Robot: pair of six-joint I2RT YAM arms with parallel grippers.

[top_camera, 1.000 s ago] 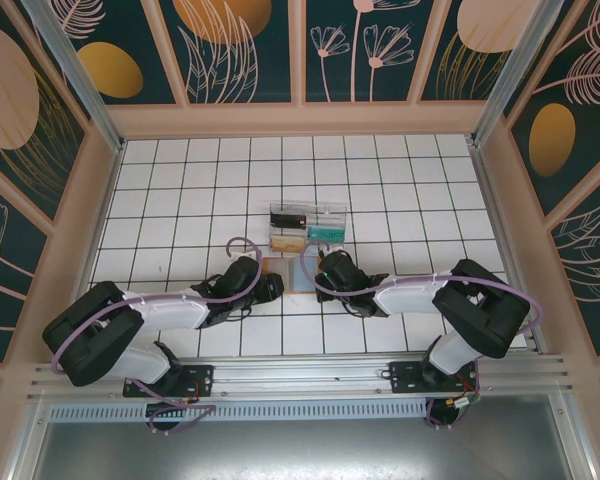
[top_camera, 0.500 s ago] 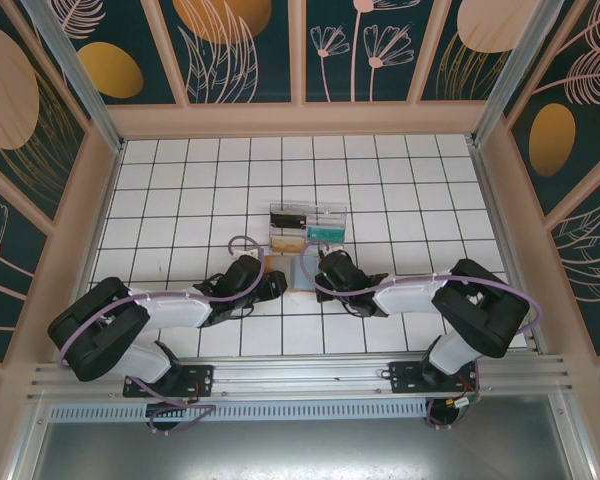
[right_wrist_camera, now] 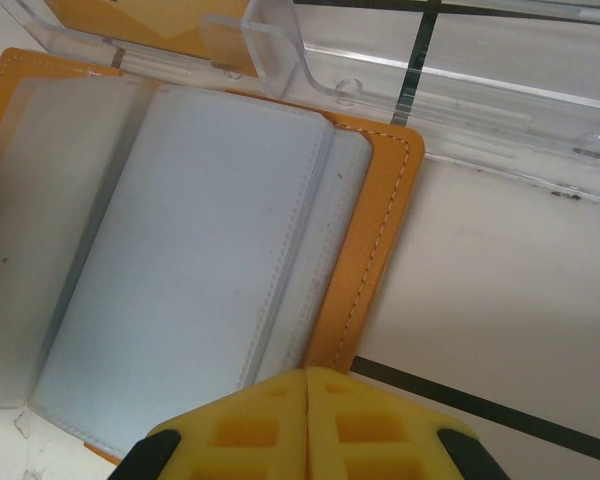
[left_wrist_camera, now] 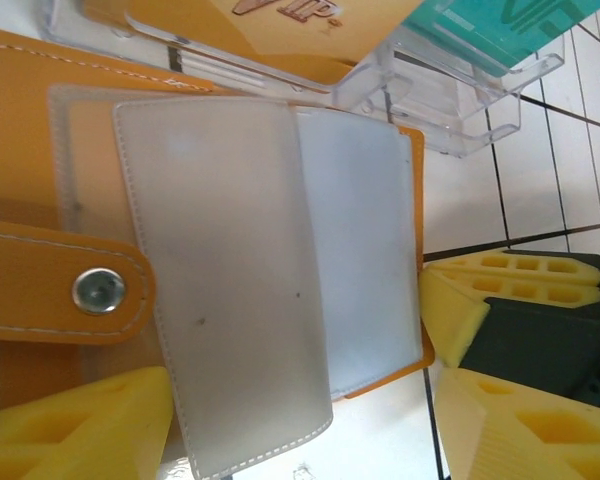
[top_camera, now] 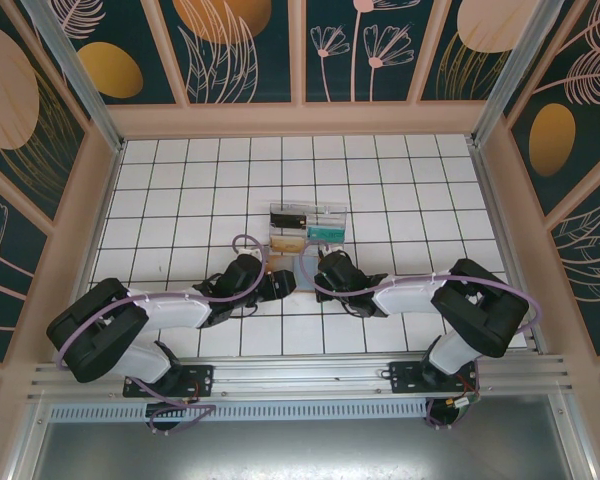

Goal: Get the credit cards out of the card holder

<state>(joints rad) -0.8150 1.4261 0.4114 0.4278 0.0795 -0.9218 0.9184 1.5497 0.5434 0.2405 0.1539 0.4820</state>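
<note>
Left claw (left_wrist_camera: 305, 400) gapes wide, the open card holder (left_wrist_camera: 20, 150) just ahead between its fingers. Right claw (right_wrist_camera: 307, 400) is shut, tips on its edge. My worry is pinching a floppy sleeve (left_wrist_camera: 230, 280) and dragging the holder loose.

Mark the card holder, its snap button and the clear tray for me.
card holder (right_wrist_camera: 370, 250), right wrist view, on the orange outer cover beside the stitching.
snap button (left_wrist_camera: 99, 290), left wrist view, on the centre of the metal stud.
clear tray (right_wrist_camera: 500, 90), right wrist view, on its transparent wall.

Both arms stretched forward and inward, grippers nearly meeting. The left gripper (left_wrist_camera: 300, 440) had its fingers spread apart. The right gripper (right_wrist_camera: 305, 420) had its fingers pressed together.
</note>
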